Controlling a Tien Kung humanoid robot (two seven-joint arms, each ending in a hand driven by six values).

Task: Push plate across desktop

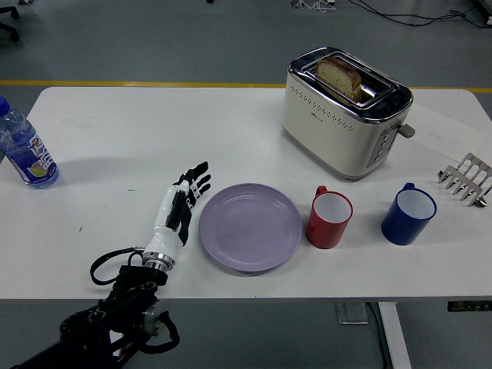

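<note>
The round lilac plate (pixel 250 227) lies flat near the table's (pixel 115 131) front edge, the left hand (pixel 179 209) with straight fingers just beside its left rim.

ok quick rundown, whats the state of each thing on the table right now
plate: flat on the table, empty, its right rim at or near the red mug
left hand: fingers extended, flat beside the plate's left rim, holding nothing
red mug: upright, empty
blue mug: upright, looks empty
toaster: a bread slice sticking up from its slot
water bottle: upright, at the table's left edge
toast rack: empty
</note>
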